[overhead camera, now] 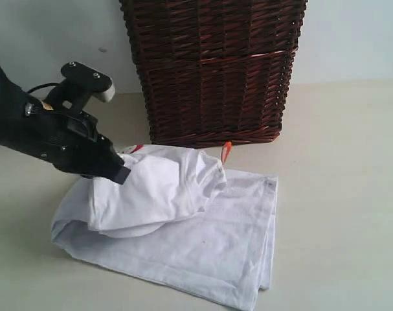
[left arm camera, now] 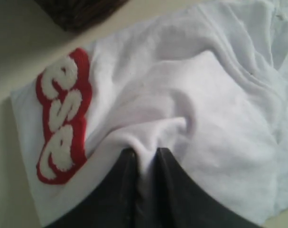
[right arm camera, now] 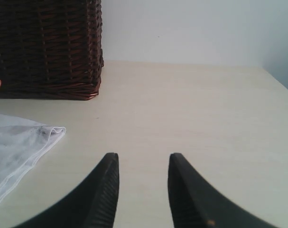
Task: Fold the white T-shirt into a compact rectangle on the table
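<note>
The white T-shirt [overhead camera: 183, 227] lies partly folded on the pale table [overhead camera: 338, 194], with a bunched upper layer raised over its left half. My left gripper [overhead camera: 120, 172] is shut on a pinch of that layer. In the left wrist view the cloth [left arm camera: 191, 95] runs up between the black fingers [left arm camera: 172, 180] at the gripper [left arm camera: 144, 153], and fuzzy white letters outlined in red [left arm camera: 63, 116] show beside them. An orange tag [overhead camera: 226, 151] sticks up at the shirt's far edge. My right gripper [right arm camera: 141, 159] is open over bare table [right arm camera: 191, 109], out of the exterior view, a shirt corner [right arm camera: 44, 135] off to one side.
A tall dark brown wicker basket [overhead camera: 212, 68] stands right behind the shirt, also seen as the basket [right arm camera: 44, 47] in the right wrist view. A pale wall [overhead camera: 351, 39] backs the table. Bare table lies to the right of the shirt.
</note>
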